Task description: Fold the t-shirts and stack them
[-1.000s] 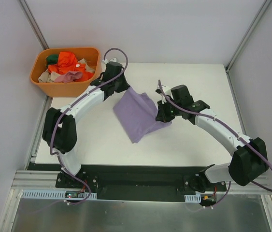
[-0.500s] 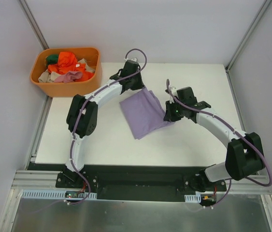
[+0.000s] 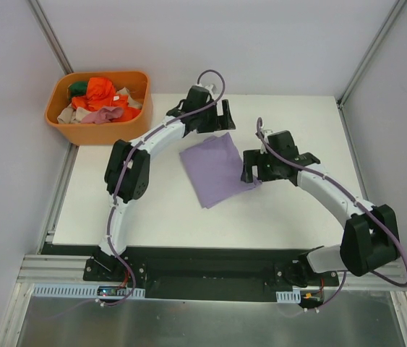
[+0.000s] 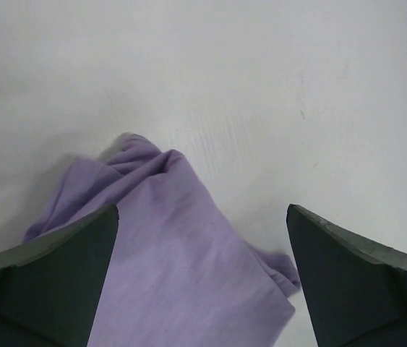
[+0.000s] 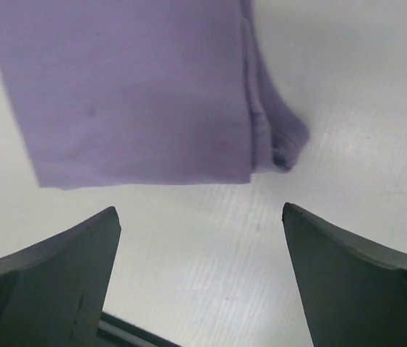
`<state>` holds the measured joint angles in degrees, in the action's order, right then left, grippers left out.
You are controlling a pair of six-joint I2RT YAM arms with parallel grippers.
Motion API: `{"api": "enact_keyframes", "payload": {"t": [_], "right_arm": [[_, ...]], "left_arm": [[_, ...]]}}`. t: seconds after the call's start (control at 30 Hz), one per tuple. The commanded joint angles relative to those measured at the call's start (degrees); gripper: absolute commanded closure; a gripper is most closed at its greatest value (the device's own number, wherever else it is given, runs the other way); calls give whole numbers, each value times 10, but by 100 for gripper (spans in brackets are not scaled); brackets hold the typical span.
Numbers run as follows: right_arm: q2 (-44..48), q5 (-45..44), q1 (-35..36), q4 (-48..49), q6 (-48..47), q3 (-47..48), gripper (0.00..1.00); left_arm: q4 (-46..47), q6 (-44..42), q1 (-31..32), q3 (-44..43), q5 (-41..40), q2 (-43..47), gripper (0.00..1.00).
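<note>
Overhead, white table [image 3: 152, 210] carries purple t-shirt [image 3: 216, 168]; pale walls [image 3: 261, 43] surround

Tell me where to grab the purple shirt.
Pinch the purple shirt at its rumpled far corner, probably from above on the left gripper's side: that corner bunches up off the table, while the rest lies flat.

Plain lilac tee [image 3: 216, 167], orange basket [image 3: 96, 129] w/ red/pink/green clothes [image 3: 100, 98], white table [image 3: 152, 210]
</note>
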<state>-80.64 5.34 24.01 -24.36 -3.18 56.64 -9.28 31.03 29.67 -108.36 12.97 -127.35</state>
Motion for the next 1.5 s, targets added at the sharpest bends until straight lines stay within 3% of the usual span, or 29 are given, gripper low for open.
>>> {"api": "enact_keyframes", "payload": {"t": [0.0, 0.1, 0.17, 0.27, 0.5, 0.63, 0.77, 0.97, 1.17, 1.33, 1.47], "right_arm": [[30, 166, -1, 74, 31, -6, 4], [-2, 250, 2, 147, 88, -14, 4], [-30, 256, 9, 151, 96, -3, 4], [-71, 270, 10, 150, 90, 7, 4], [-162, 165, 3, 73, 36, 62, 4], [-192, 115, -19, 41, 8, 89, 4], [-221, 88, -41, 13, -16, 113, 4], [-262, 100, -74, 3, -38, 166, 4], [-250, 98, -85, -35, -70, 261, 4], [-80, 31, -84, 14, -75, 211, 4], [81, -80, -92, 90, 10, 90, 4]], "left_arm": [[16, -29, 10, -8, 107, 51, 1], [17, -26, 11, -35, 169, 18, 1], [18, -25, 12, -54, 214, -4, 1], [19, -24, 13, -78, 213, -38, 1], [21, -45, 11, -144, 134, -126, 1], [-9, -39, 4, -144, 35, -154, 1], [-26, -5, -20, -103, 23, -148, 1], [-30, 24, -31, 38, -6, -55, 1], [-30, 11, -30, 191, -55, 114, 1], [-27, -12, -26, 270, -125, 249, 1], [-27, -21, -26, 312, -167, 328, 1]]}}
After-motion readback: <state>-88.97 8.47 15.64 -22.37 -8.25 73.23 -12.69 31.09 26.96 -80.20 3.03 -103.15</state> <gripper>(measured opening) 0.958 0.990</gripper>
